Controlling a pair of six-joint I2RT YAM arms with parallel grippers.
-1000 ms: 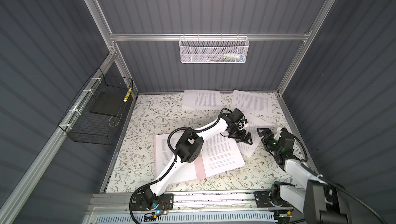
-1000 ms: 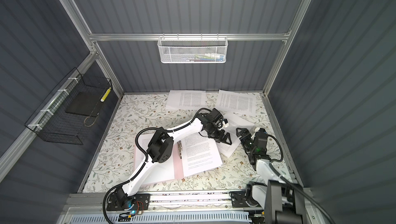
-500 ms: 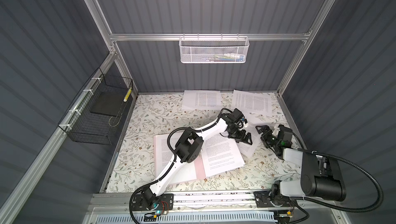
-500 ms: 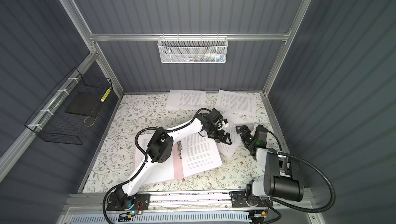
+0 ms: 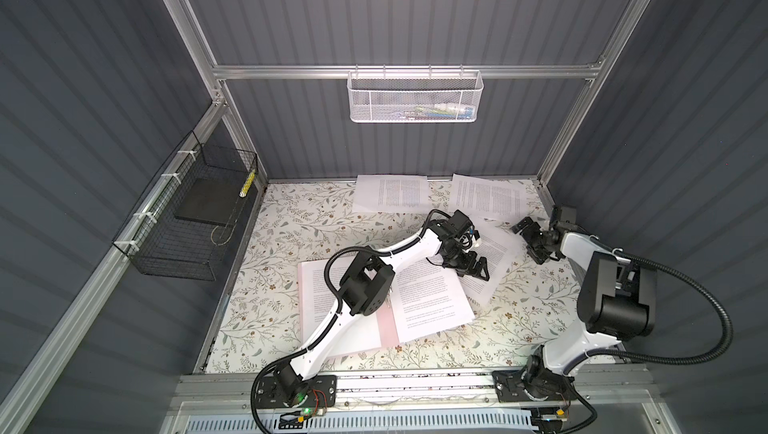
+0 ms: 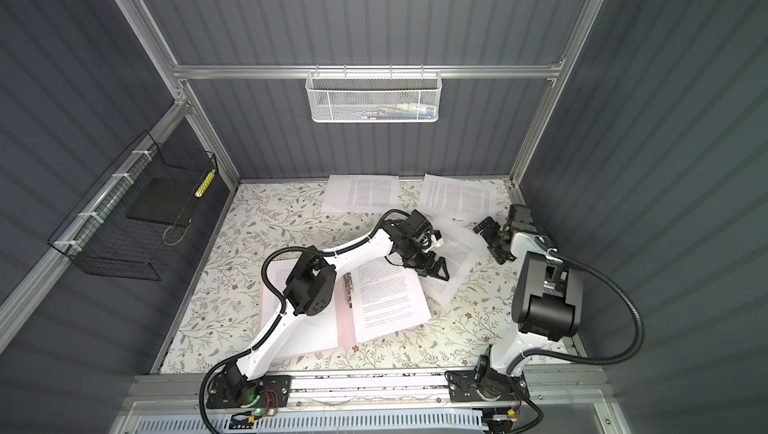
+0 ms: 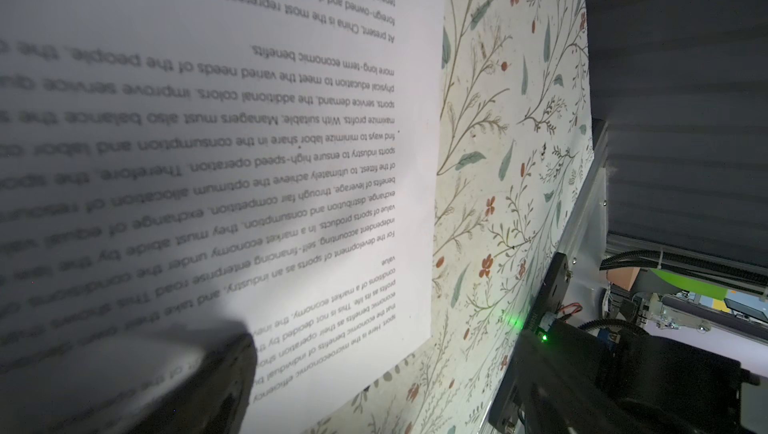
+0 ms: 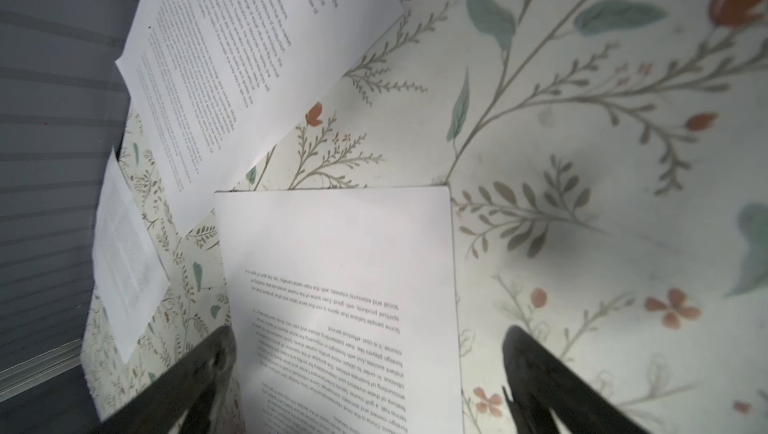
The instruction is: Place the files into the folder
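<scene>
Left gripper: jaws spread wide with nothing between them, low over the near part of the loose sheet. Can't tell if they touch the paper. The left wrist view shows one finger over printed text.

Right gripper: jaws wide apart and empty, above the right-hand corner of the same loose sheet. In the right wrist view that corner lies between the two fingers.

Folder lies open on the table, centre front, with the metal clip on its spine.

Files:
- The skewed sheet is on the folder's right half and overhangs its edge.
- The left-half sheet is partly under the left arm.
- The loose sheet is just right of the folder, on the table.
- The back-left sheet and back-right sheet lie flat by the rear wall, well apart from the folder.
</scene>
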